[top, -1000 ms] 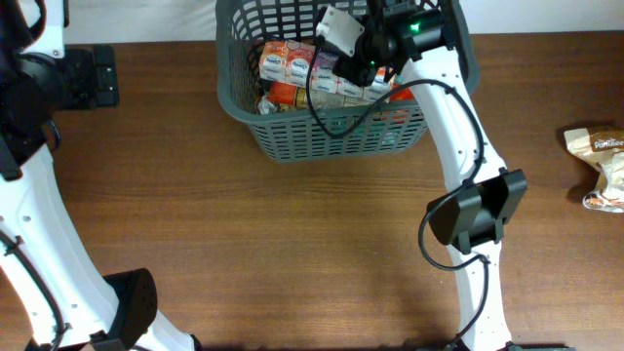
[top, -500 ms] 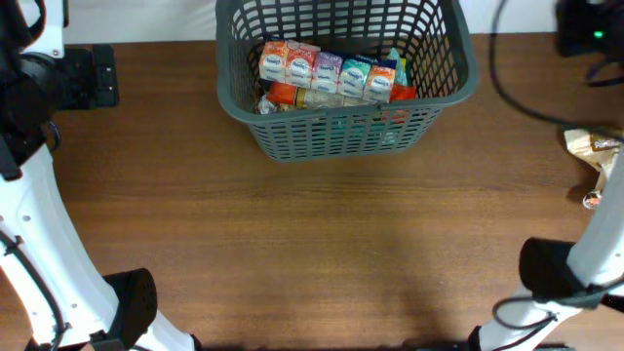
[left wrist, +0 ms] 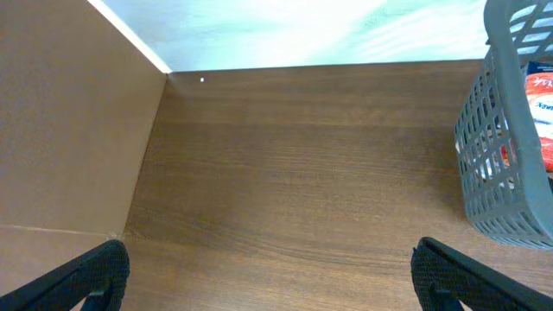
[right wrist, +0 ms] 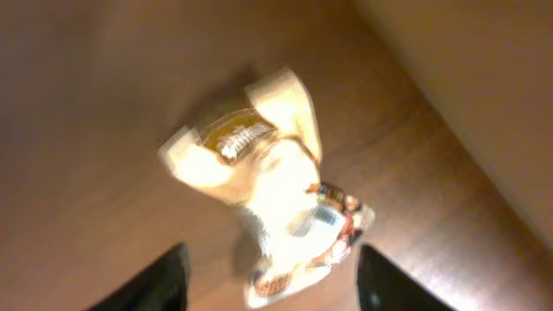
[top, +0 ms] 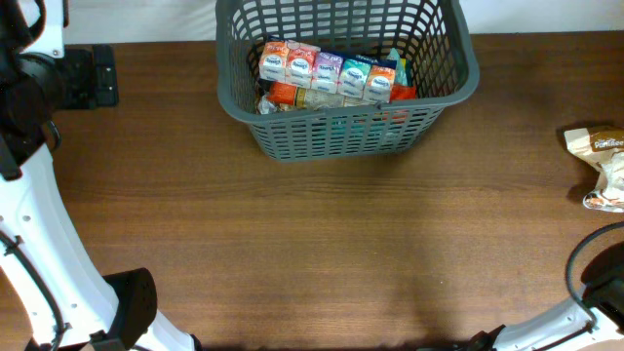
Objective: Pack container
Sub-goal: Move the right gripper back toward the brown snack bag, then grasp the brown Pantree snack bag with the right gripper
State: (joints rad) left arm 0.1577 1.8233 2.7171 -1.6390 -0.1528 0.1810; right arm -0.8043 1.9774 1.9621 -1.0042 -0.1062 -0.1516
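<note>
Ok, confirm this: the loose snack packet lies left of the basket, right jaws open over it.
Not left: the snack packet lies right of the basket, as the overhead view shows; the right jaws are open over it.

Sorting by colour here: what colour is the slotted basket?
Dark grey. The container shows best in the overhead view.

The basket (top: 336,132) is dark grey plastic, rectangular with rounded corners, slotted lattice walls and a thick rolled rim. It stands upright at the far middle of the tabletop (top: 312,244), open side up. A row of small colourful packets (top: 327,70) lies across its inside, with orange and red items beneath.
</note>
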